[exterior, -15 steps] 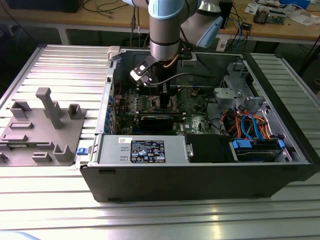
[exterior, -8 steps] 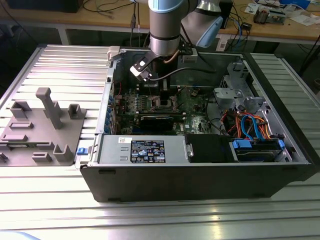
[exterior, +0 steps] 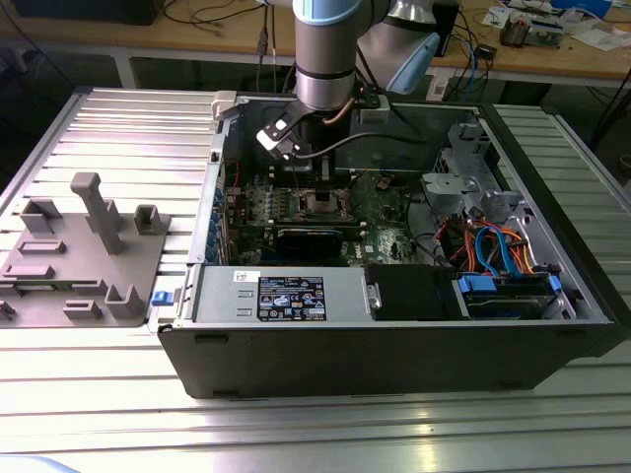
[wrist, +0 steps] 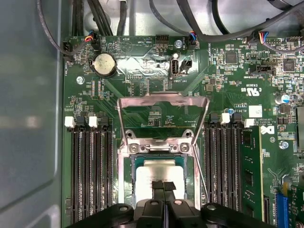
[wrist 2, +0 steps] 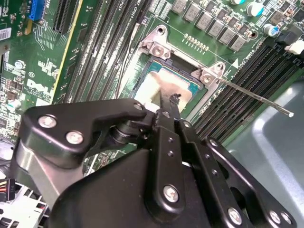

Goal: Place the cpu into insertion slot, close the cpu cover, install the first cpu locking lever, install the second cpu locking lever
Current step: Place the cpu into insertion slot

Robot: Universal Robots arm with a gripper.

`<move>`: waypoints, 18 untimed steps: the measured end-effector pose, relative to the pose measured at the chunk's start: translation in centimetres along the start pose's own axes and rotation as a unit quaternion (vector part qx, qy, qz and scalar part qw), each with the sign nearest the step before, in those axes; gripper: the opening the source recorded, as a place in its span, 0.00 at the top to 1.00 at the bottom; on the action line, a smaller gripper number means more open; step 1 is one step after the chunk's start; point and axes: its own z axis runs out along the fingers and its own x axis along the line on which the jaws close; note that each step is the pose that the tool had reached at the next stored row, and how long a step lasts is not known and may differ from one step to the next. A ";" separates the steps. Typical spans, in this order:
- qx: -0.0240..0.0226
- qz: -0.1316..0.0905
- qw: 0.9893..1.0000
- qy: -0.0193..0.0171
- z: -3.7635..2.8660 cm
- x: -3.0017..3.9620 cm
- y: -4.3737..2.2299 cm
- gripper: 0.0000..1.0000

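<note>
Ribbed metal table [exterior: 118,108], open computer case [exterior: 394,345] on it, grey fixture [exterior: 79,258] beside

The cpu [wrist: 156,171] lies in the insertion slot [wrist: 129,171], right under the fingers [wrist: 158,186]. The cpu cover [wrist: 164,100] stands open just past the fingers, at the slot's far edge. Long memory slots [wrist: 90,175] run on both sides of the fingers. A thin lever [wrist 2: 251,95] sticks out beside the slot.

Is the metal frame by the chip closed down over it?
No, the cpu cover is swung open, leaving the cpu uncovered in the first wrist view.
</note>
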 end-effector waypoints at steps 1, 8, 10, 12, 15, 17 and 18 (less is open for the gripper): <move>0.001 0.000 1.000 0.000 0.01 0.00 0.10 0.89; 0.001 0.000 1.000 0.000 -1.20 -0.04 0.45 0.89; 0.001 0.000 1.000 0.000 -1.47 -0.04 0.47 0.89; 0.001 0.000 1.000 0.000 -1.82 -0.05 0.49 0.89; 0.001 0.000 1.000 0.000 -2.65 -0.08 0.54 0.89; 0.001 0.000 1.000 0.000 -2.99 -0.09 0.56 0.89; 0.001 0.000 1.000 0.000 -3.24 -0.10 0.58 0.89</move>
